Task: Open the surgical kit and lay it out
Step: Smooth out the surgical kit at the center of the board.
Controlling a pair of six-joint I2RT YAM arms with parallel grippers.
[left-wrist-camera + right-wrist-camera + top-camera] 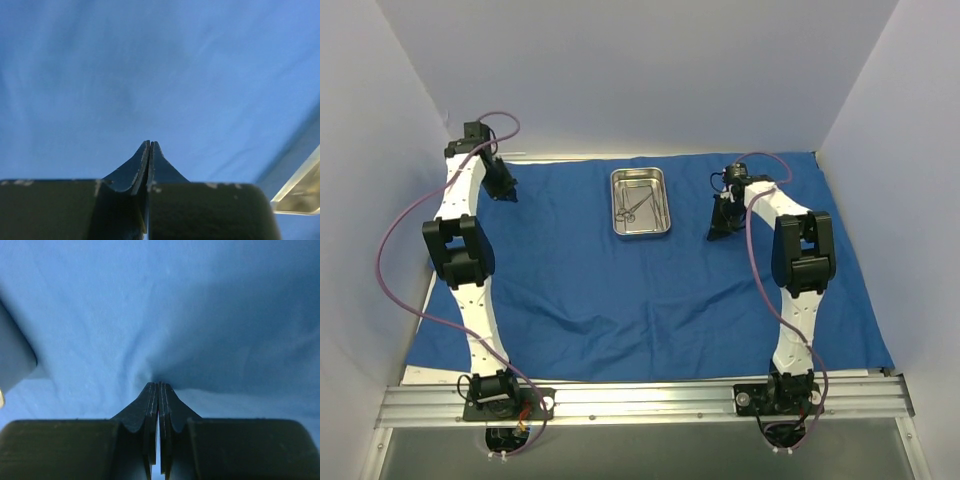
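While the royal-blue cloth wrap point(620, 300) lay spread flat over most of the counter point(418, 374), the small steel tray point(614, 205) sat on its far middle part, with the thin silver scissor-handled instruments point(633, 205) bunched inside it. How many there were could not be counted from above.

The left pincer point(505, 190) was closed, its tips pressed together well above smooth cloth near the far left corner, with nothing visibly between them in the left wrist view point(150, 142). The right pincer point(718, 232) was closed too. In the right wrist view point(158, 384) its tips met the cloth where creases gathered, but it could not be told whether a fold was nipped.

The tray's long axis ran away from the arm bases, and the instruments lay roughly along it, slightly askew. The tray stood between the two pincers, to the right of the left one and to the left of the right one, and the right one was clearly nearer.

The unwrapping looked done. Lifting the instruments out probably fell to the right arm, which would first have to part its fingers and swing left over the tray.
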